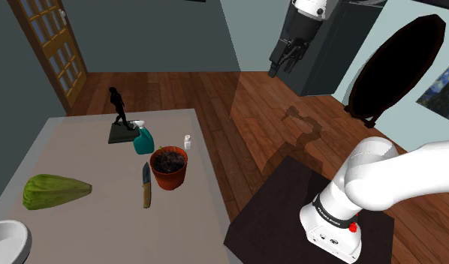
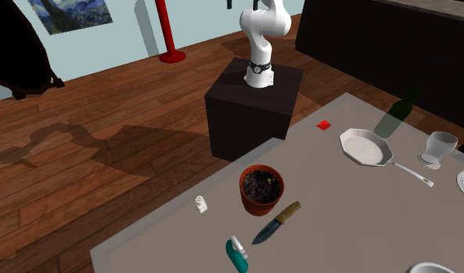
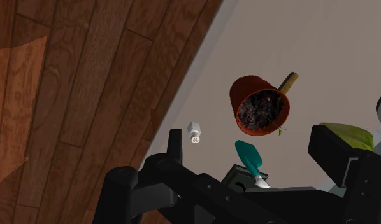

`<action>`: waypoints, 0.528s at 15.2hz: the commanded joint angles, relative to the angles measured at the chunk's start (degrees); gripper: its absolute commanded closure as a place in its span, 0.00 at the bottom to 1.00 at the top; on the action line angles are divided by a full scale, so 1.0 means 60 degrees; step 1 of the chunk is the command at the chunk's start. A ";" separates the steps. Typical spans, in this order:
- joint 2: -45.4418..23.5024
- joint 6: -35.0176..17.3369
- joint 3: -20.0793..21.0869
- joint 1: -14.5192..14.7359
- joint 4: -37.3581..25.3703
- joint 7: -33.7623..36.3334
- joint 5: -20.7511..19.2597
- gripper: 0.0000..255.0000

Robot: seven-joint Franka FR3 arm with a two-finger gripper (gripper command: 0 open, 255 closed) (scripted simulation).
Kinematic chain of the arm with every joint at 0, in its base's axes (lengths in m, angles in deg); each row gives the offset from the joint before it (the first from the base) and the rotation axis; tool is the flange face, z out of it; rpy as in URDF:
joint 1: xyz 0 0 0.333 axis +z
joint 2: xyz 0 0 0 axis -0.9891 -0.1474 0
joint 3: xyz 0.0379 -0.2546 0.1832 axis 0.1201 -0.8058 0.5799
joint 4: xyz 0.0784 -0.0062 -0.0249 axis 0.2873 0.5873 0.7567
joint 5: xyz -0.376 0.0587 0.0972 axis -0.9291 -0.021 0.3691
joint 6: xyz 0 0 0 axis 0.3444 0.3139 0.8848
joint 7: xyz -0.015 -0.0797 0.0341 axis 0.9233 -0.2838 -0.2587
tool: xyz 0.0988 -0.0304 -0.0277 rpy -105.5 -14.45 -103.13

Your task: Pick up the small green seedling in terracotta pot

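Shoulder view: gripper point(image 1: 283, 64) hangs high up, out past the table point(image 1: 80, 155) edge, over the wood floor point(image 1: 253, 112); well apart from the terracotta pot point(image 1: 169, 168). Wrist view: its two black fingers point(image 3: 175, 145) stand wide apart w/ nothing btw them, so it's released and grasps nothing; pot, shaker and bottle lie far off beyond the fingertips.

Pot stands upright on the grey table, near the edge on the stand point(image 1: 305, 217) side; dark soil inside; in the wrist view a tiny green sprig point(image 3: 281, 131) shows at its rim.

Knife point(image 1: 146, 184) lies just beside the pot, on the shoulder view's left, brown handle toward the camera. Teal spray bottle point(image 1: 143, 141) sits near the pot, behind it; small white shaker point(image 1: 188, 141) stands close to the table edge; black statuette point(image 1: 119, 112) is farther back; green fruit point(image 1: 54, 191) is well apart, at the shoulder view's left.

Second exterior view: white arm point(image 2: 261, 35) rises from the dark stand beyond the table; shaker sits at the pot's left, knife at its lower right; white plate point(image 2: 366, 147) and glass point(image 2: 440, 147) are well apart, to that view's right.
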 commanded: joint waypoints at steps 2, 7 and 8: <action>-0.0206 -0.0267 0.0073 0.0043 0.0087 0.0043 0.0033 0.00; -0.1381 -0.1571 0.0430 0.0250 0.0344 0.0252 0.0173 0.00; -0.1644 -0.1824 0.0499 0.0290 0.0360 0.0294 0.0194 0.00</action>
